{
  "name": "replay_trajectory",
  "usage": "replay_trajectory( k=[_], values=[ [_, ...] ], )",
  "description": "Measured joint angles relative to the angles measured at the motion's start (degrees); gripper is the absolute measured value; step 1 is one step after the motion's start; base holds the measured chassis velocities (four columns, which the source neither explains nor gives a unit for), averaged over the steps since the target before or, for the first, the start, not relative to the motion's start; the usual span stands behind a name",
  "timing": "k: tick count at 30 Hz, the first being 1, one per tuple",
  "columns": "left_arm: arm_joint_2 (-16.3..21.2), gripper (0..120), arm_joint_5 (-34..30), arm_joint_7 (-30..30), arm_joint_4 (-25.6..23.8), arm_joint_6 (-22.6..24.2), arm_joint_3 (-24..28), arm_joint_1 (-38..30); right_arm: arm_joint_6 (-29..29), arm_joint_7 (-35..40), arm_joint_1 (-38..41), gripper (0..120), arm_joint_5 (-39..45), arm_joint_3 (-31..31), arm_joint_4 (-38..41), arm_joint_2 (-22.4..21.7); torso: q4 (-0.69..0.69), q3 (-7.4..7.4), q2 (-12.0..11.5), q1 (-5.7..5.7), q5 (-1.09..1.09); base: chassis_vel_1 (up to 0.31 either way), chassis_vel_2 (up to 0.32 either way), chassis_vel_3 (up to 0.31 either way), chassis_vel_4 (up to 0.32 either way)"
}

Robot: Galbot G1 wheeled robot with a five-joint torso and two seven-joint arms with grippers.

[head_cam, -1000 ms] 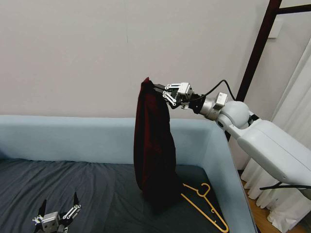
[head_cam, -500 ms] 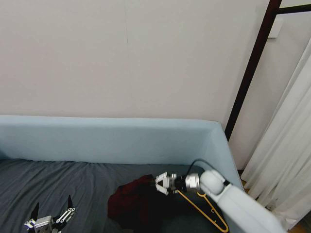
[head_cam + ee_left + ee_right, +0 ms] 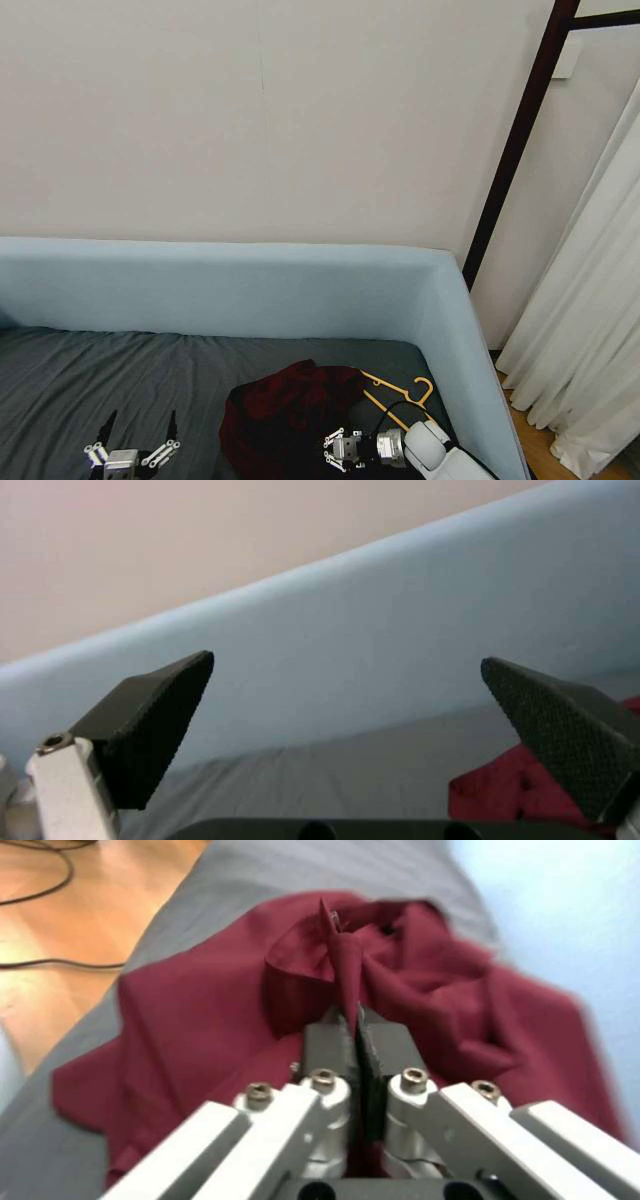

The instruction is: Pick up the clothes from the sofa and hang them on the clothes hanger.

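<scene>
Down at six o'clock in the head view, the red shirt (image 3: 285, 410) is lying in a crumpled heap on the dark seat of the sofa (image 3: 250, 290), near its right armrest. The right gripper (image 3: 335, 450) is sitting low at the heap's five o'clock edge, touching the cloth. From the right wrist, that gripper (image 3: 355, 1027) is showing its fingers pressed together, pinching a raised fold of the shirt (image 3: 200, 1027) between them. A yellow hanger (image 3: 405, 395) is lying flat on the seat at three o'clock from the heap, just beside it, with its hook pointing toward the armrest.

At seven o'clock in the head view, the left gripper (image 3: 141, 418) is hovering over bare seat, well apart from the shirt, its fingers spread wide and holding nothing. The left wrist camera is looking between those spread fingers of the left gripper (image 3: 347, 660) at the pale blue backrest, with a corner of the shirt (image 3: 500, 791) peeking in.

A dark rack pole (image 3: 515, 150) is standing at two o'clock, behind the armrest.
</scene>
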Motion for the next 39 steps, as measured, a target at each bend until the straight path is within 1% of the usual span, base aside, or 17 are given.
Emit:
replay_trajectory(
  k=[7, 8, 12, 13, 16, 17, 19, 22, 23, 24, 25, 27, 29, 32, 34, 37, 39],
  values=[
    [9.01, 100, -0.99, 3.52, 0.08, 1.13, 0.96, -1.73, -2.69, -1.87, 0.40, 34, 10.19, -1.49, 8.41, -5.97, 0.00, 0.00, 0.00, 0.00, -0.02, 0.000, 0.000, 0.000, 0.000],
    [9.01, 100, -0.99, 3.52, 0.08, 1.13, 0.96, -1.73, -2.69, -1.87, 0.40, 34, 10.19, -1.49, 8.41, -5.97, 0.00, 0.00, 0.00, 0.00, -0.02, 0.000, 0.000, 0.000, 0.000],
    [14.86, 100, -1.21, 5.25, 3.55, -0.22, 3.14, -3.17, -3.91, -2.35, 0.40, 50, 14.81, 0.07, 11.57, -8.78, -0.01, 0.01, 0.00, 0.00, -0.01, 0.000, 0.000, 0.000, 0.000],
    [14.86, 100, -1.21, 5.25, 3.55, -0.22, 3.14, -3.17, -3.91, -2.35, 0.40, 50, 14.81, 0.07, 11.57, -8.78, -0.01, 0.01, 0.00, 0.00, -0.01, 0.000, 0.000, 0.000, 0.000],
    [18.59, 100, -1.86, 7.07, 6.79, -3.17, 4.33, -4.87, -5.34, 0.59, 1.25, 63, 19.59, 1.33, 13.64, -9.25, -0.03, 0.01, 0.00, 0.00, -0.02, 0.000, 0.000, 0.000, 0.000],
    [20.82, 100, -3.20, 8.56, 8.86, -5.21, 4.81, -6.00, -6.69, 4.54, 2.43, 69, 22.57, 1.39, 14.99, -9.17, 0.01, 0.01, 0.00, 0.00, -0.01, 0.000, 0.000, 0.000, 0.000],
    [22.34, 100, -4.24, 9.85, 10.19, -6.37, 5.59, -7.18, -7.79, 7.97, 3.04, 74, 24.43, 1.38, 16.07, -9.11, 0.05, 0.01, 0.00, 0.00, 0.00, 0.000, 0.000, 0.000, 0.000],
    [26.53, 100, -6.56, 15.82, 13.40, -10.50, 7.77, -10.66, -11.07, 17.22, 4.53, 86, 28.63, 1.31, 18.63, -8.60, -0.02, 0.01, 0.00, 0.01, -0.03, 0.000, 0.000, 0.000, 0.000],
    [28.25, 100, -7.18, 19.20, 14.80, -12.12, 9.11, -12.49, -12.37, 20.90, 4.93, 90, 29.55, 1.63, 19.57, -8.14, 0.04, 0.01, 0.00, 0.01, 0.00, 0.000, 0.000, 0.000, 0.000],
    [28.25, 100, -7.18, 19.20, 14.80, -12.12, 9.11, -12.49, -12.37, 20.90, 4.93, 90, 29.55, 1.63, 19.57, -8.14, 0.04, 0.01, 0.00, 0.01, 0.00, 0.000, 0.000, 0.000, 0.000],
    [30.95, 100, -7.80, 24.68, 17.12, -14.52, 12.85, -17.02, -14.10, 26.24, 4.89, 97, 30.28, 2.56, 21.20, -7.74, 0.03, 0.01, -0.01, 0.01, 0.00, 0.000, 0.000, 0.000, 0.000],
    [32.75, 100, -7.50, 29.90, 20.53, -17.52, 17.97, -23.54, -15.47, 30.79, 4.27, 100, 30.75, 4.15, 22.67, -7.43, 0.00, 0.01, 0.00, 0.01, 0.00, 0.000, 0.000, 0.000, 0.000],
    [33.06, 100, -6.81, 31.49, 22.33, -19.07, 20.53, -26.83, -15.90, 32.03, 3.84, 100, 31.01, 4.83, 23.05, -7.32, -0.01, 0.01, 0.00, 0.01, -0.01, 0.000, 0.000, 0.000, 0.000],
    [30.51, 100, -1.73, 36.64, 30.84, -24.61, 33.12, -43.45, -16.38, 33.58, 2.13, 100, 31.02, 7.75, 23.26, -6.82, -0.02, 0.01, -0.01, 0.02, 0.00, 0.000, 0.000, 0.000, 0.000],
    [29.84, 100, -1.38, 37.01, 31.97, -24.78, 34.80, -45.45, -16.38, 33.58, 1.89, 100, 30.91, 8.15, 23.11, -6.77, -0.02, 0.01, 0.00, 0.01, 0.00, 0.000, 0.000, 0.000, 0.000],
    [24.95, 100, -0.44, 42.32, 38.10, -25.14, 43.23, -55.98, -16.39, 33.43, 0.98, 100, 30.60, 9.88, 22.53, -6.50, -0.03, 0.02, -0.01, 0.02, -0.01, 0.000, 0.000, 0.000, 0.000],
    [23.55, 100, 0.08, 44.56, 39.74, -25.14, 44.92, -58.47, -16.39, 33.33, 0.84, 100, 30.55, 10.35, 22.44, -6.44, -0.02, 0.02, -0.01, 0.02, 0.02, 0.000, 0.000, 0.000, 0.000]
  ],
)
